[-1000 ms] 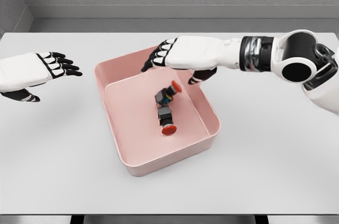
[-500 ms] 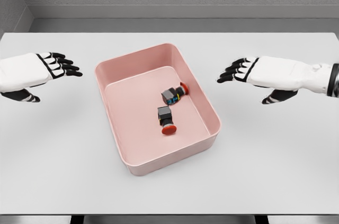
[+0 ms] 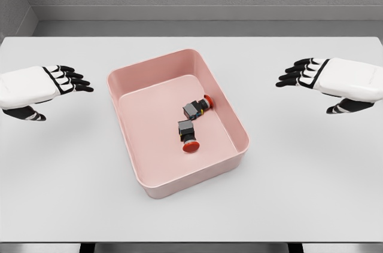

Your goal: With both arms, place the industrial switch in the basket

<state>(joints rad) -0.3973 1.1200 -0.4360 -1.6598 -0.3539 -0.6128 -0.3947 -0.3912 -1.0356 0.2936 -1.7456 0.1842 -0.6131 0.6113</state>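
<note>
Since both switches already sit inside the pink basket (image 3: 178, 122), this looks like the wrap-up, not a grab. One industrial switch (image 3: 188, 133) lies near the basket's middle with its red button toward the near wall, and the second switch (image 3: 196, 107) sits just behind it, close to the basket's right wall, apparently touching or nearly so. The left hand (image 3: 37, 88) hovers well left of the basket, fingers spread and relaxed, holding nothing. The right hand (image 3: 335, 79) hangs well right of it, same deal: loose fingers, empty. My take on doing this bit well: keep both hands clear of the basket's rim so nothing nudges it across the white table (image 3: 311, 193), and park the arms out wide.
</note>
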